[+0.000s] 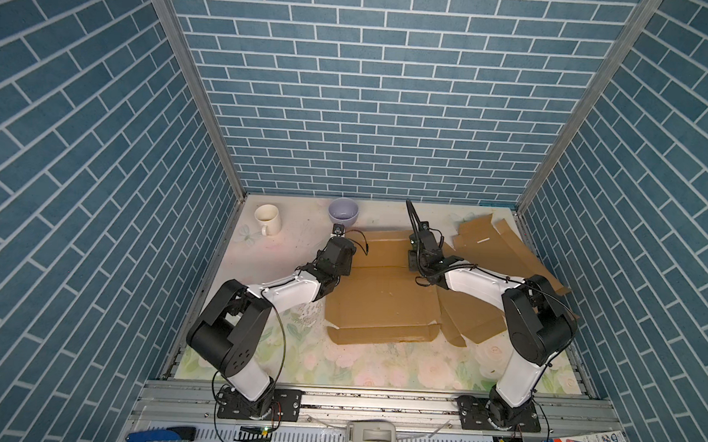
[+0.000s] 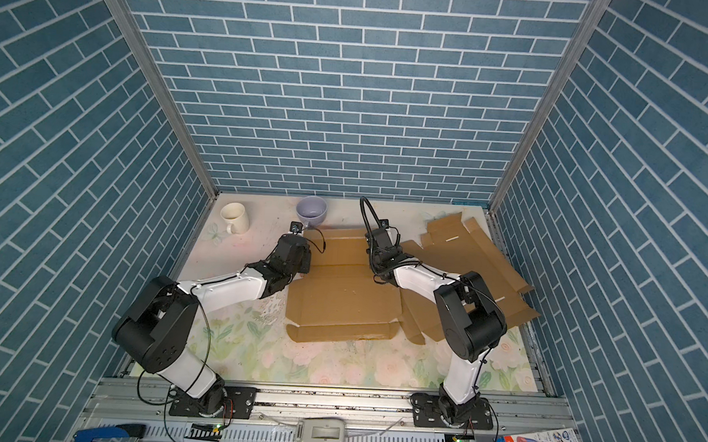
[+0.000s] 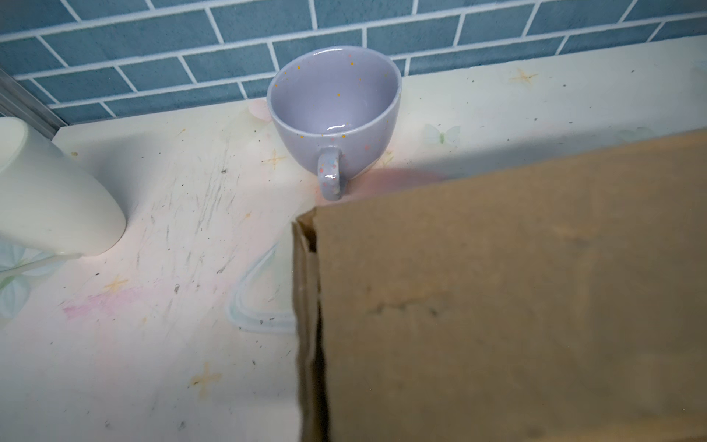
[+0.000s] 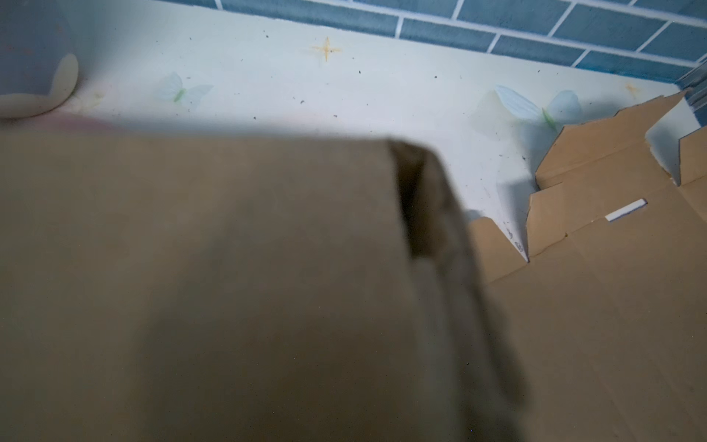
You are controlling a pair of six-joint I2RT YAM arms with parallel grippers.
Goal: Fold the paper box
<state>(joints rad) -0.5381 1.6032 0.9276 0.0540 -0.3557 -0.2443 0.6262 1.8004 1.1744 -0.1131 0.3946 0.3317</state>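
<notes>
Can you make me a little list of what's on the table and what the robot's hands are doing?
box: brown cardboard, middle of table, back flap lifted
left gripper: shut, at the flap's left corner, fingers hidden
right gripper: shut, at the flap's right corner, fingers hidden
sheet: second cardboard, flat, on the right
mug: cream, back left
cup: purple, empty, at the back beside the box

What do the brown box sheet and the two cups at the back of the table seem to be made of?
Box sheet: matte brown cardboard, judging by its pressed creases and cut flaps. Lilac cup: probably glazed ceramic, given glossy highlights and tiny coloured speckles. Cream mug: likely glazed ceramic too, smooth with a faint sheen, though less clear.
</notes>
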